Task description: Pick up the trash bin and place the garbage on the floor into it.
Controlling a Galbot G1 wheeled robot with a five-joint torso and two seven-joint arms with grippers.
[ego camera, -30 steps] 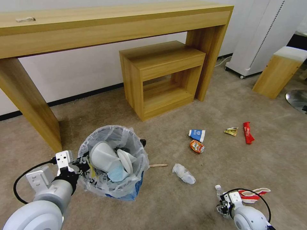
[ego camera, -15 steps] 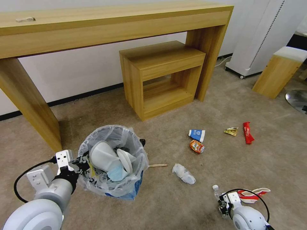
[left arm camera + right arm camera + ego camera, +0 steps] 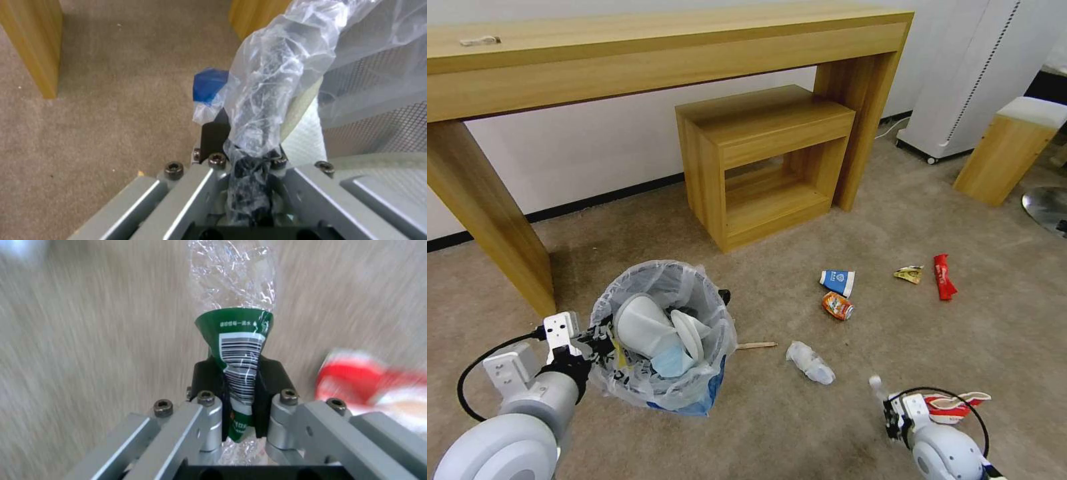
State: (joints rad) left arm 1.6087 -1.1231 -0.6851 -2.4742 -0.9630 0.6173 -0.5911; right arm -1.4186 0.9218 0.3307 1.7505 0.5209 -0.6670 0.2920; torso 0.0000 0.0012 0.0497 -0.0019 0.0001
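The trash bin (image 3: 664,337) is seen at the near left of the beige floor (image 3: 800,433), just in front of the leg of the long wooden table (image 3: 627,53); it is lined with a crinkled clear bag, blue at its lower part, and white cups and a pale blue scrap are held inside it; its rim is clamped by the left gripper (image 3: 242,146), whose fingers are closed narrowly on the bunched plastic and the rim's edge, as shown in the left wrist view. At the near right, the small bottle (image 3: 236,350) is pinched by the right gripper (image 3: 236,386), its jaws pressed tight on the crushed green label; in the head view the bottle's white cap (image 3: 876,382) is seen just beyond that gripper (image 3: 894,417), and the red-white paper cup (image 3: 957,407) lies just to its right. Between bin and right gripper a tissue wad (image 3: 810,362) is lying, and a stick (image 3: 757,345) is found near the bin's right side. Farther off, the blue-white cup (image 3: 838,281) and the crushed orange can (image 3: 838,306) lie close together; well to their right a yellow wrapper (image 3: 909,274) and a red wrapper (image 3: 943,276) are set side by side. A small wooden shelf unit (image 3: 764,160) is placed under the table's right end.
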